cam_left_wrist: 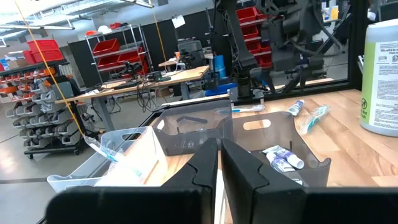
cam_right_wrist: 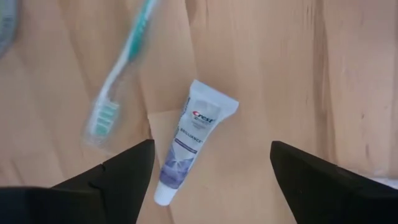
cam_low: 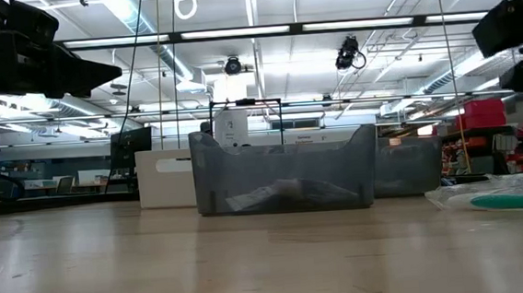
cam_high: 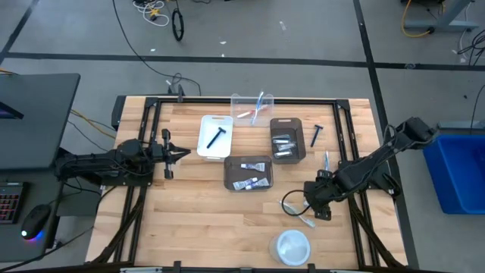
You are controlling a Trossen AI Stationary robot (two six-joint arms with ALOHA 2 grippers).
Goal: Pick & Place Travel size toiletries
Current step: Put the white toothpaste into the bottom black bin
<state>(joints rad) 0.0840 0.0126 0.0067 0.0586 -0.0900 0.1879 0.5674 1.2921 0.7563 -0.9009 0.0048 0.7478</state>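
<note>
Right gripper (cam_right_wrist: 208,165) hangs spread wide and empty over the toothpaste tube (cam_right_wrist: 189,144) lying flat on the table's 5 o'clock side; it looks light, squishy and slick, so I'd pinch mid-body.

At the middle of the worktop's (cam_high: 189,227) far edge stands a bin (cam_high: 252,108) holding toothbrushes (cam_high: 256,108). Nearer in, a bin (cam_high: 214,137) with a razor (cam_high: 218,136) sits to the left and a bin (cam_high: 287,139) of tubes (cam_high: 284,143) to the right, with another razor (cam_high: 316,134) beside it toward the right edge. A fourth bin (cam_high: 248,174) of tubes (cam_high: 249,182) lies at the centre. A round canister (cam_high: 292,246) sits at the near edge. Between canister and right end effector (cam_high: 317,213) lie a toothbrush (cam_right_wrist: 118,77) and a toothpaste tube (cam_right_wrist: 191,138), side by side.
</note>
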